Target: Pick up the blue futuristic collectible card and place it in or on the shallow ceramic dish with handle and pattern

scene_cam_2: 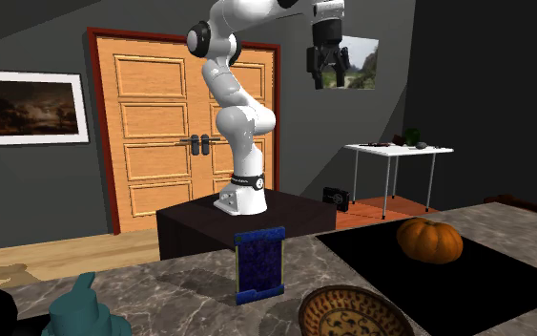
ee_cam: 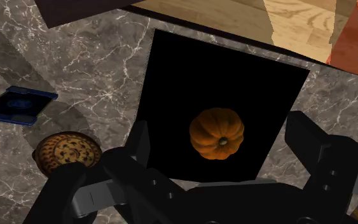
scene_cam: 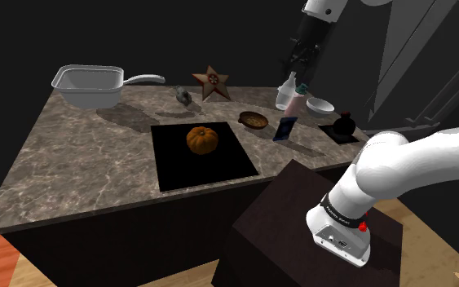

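Your all-black two-finger gripper (ee_cam: 222, 135) hangs with its fingers well apart, and a ribbed orange pumpkin (ee_cam: 217, 132) shows between them, untouched, on a flat black square panel (ee_cam: 171, 76). Beside the panel, on the grey veined marble countertop (ee_cam: 88, 57), you've got a blue rectangular card (ee_cam: 18, 105) near a round brown patterned dish (ee_cam: 66, 151).

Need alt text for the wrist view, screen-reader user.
The open black gripper hangs high above a marble counter, with an orange pumpkin on a black mat seen between its fingers. The blue card and the patterned brown dish sit off the mat, close together, neither touched.
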Robot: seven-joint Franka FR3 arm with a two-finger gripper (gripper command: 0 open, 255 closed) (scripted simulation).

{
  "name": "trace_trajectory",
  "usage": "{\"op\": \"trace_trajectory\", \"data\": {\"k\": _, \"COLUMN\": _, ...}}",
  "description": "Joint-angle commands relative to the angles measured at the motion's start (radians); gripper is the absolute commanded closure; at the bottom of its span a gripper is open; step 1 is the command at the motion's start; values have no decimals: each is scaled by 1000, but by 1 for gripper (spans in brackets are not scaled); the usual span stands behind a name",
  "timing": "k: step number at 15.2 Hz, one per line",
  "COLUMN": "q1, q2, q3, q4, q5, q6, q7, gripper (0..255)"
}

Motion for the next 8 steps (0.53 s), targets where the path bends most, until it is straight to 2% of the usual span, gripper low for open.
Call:
{"op": "trace_trajectory", "data": {"k": 1, "q1": 0, "q2": 0, "q3": 0, "q4": 0, "q5": 0, "q6": 0, "q7": 0, "gripper": 0}}
{"op": "trace_trajectory", "data": {"k": 8, "q1": 14, "q2": 0, "q3": -199, "q4": -93, "q5": -109, "q6": 22, "q7": -359, "gripper": 0}}
